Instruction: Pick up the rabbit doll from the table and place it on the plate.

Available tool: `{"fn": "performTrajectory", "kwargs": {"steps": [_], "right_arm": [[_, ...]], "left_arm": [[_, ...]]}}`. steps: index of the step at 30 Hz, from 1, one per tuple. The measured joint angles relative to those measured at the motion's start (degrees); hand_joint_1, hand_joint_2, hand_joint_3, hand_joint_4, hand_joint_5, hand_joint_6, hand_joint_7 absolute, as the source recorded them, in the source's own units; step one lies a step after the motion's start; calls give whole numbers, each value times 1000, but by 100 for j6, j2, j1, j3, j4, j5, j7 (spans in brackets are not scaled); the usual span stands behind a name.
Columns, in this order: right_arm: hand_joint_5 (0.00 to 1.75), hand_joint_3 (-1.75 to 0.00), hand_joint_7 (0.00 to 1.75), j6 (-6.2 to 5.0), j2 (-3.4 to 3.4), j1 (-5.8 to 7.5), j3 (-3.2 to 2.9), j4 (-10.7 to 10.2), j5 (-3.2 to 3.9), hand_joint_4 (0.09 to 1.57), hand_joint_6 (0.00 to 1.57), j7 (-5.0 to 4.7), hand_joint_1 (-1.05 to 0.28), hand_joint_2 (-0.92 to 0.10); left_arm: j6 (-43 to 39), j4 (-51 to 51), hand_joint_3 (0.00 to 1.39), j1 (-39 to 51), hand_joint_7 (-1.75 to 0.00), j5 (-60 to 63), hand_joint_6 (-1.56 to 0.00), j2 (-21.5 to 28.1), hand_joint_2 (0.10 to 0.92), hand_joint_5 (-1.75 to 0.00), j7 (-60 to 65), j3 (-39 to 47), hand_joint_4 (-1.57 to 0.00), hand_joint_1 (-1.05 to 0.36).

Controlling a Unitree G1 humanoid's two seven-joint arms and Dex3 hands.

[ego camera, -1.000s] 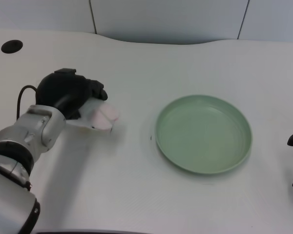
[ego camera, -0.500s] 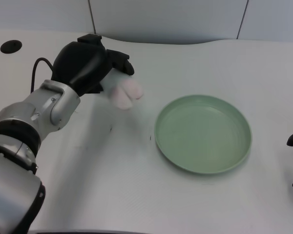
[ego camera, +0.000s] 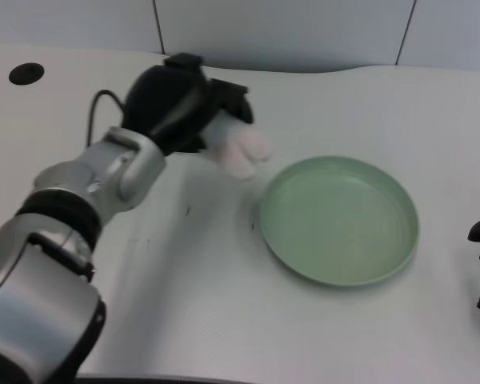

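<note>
One round, pale green plastic plate [ego camera: 339, 220] with a raised rim lies on the white surface [ego camera: 184, 304] and serves as the landmark here. Up and to the left of the plate, the robot's black left hand [ego camera: 180, 108] hangs above the surface at the end of its silver forearm [ego camera: 104, 180], which slants in from the lower left. The fingers [ego camera: 234, 102] are curled around the small white and pale pink plush rabbit doll [ego camera: 242, 150], holding it off the surface. Only the doll's lower part shows below the hand: soft, rounded pink-white lobes pointing down and toward the plate. The rest of the doll is hidden inside the grasp. The doll's lowest tip sits just beside the plate's upper-left rim, not over the dish itself. A faint shadow falls on the surface under the doll and hand, left of the plate. A thin black cable [ego camera: 100, 104] loops out from the wrist on the side away from the plate. Far to the upper left of the plate, a dark round hole [ego camera: 26, 73] is set into the surface. Nothing lies in the plate.
</note>
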Motion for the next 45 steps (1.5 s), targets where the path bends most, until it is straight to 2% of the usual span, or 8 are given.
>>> {"fn": "performTrajectory", "kwargs": {"steps": [6, 17, 23, 26, 27, 29, 33, 45], "right_arm": [[1746, -162, 1746, 0, 41, 9, -5, -1, 13, 1541, 1245, -4, -409, -921], [1746, -150, 1746, -10, 42, 48, 68, -39, 17, 1547, 1273, -71, -391, -921], [1746, -161, 1746, 51, 43, 48, 70, -48, 25, 1479, 1185, -101, -390, -921], [1746, -174, 1746, 56, 43, 59, 73, -69, 22, 1486, 1203, -146, -395, -921], [1746, -166, 1746, 56, 43, 67, 74, -80, 21, 1485, 1164, -163, -393, -921], [1746, -162, 1746, 56, 43, 74, 77, -101, 18, 1484, 1141, -212, -391, -921], [1746, -185, 1746, 21, 43, 77, 98, -168, 5, 1484, 1152, -243, -385, -921], [1746, -169, 1746, 69, 46, 88, 90, -196, 45, 1456, 1188, -187, -399, -920]], "left_arm": [[175, 2, 8, -367, -1276, 168, -708, -875, 835, -1701, -34, -305, -636, -167], [292, 82, 50, -364, -1434, 192, -683, -1007, 866, -1745, -203, -412, -669, -169], [424, 84, 32, -313, -915, 184, -367, -1077, 844, -1347, -348, -479, -323, -517], [447, 88, 355, -284, -619, -102, -46, -1115, 913, -898, -1013, -243, -34, -767], [446, 88, 564, -271, -264, -291, -18, -1137, 918, -381, -1362, -59, -13, -922], [499, 87, 679, -238, -69, -779, -4, -1184, 920, -99, -2056, 350, -3, -1004], [502, 74, 872, -223, -2, -1252, 1, -1223, 921, -3, -2673, 805, 1, -1046], [268, -31, 920, -219, 1, -1471, 1, -1123, 921, 1, -2978, 1113, 1, -1048]]}}
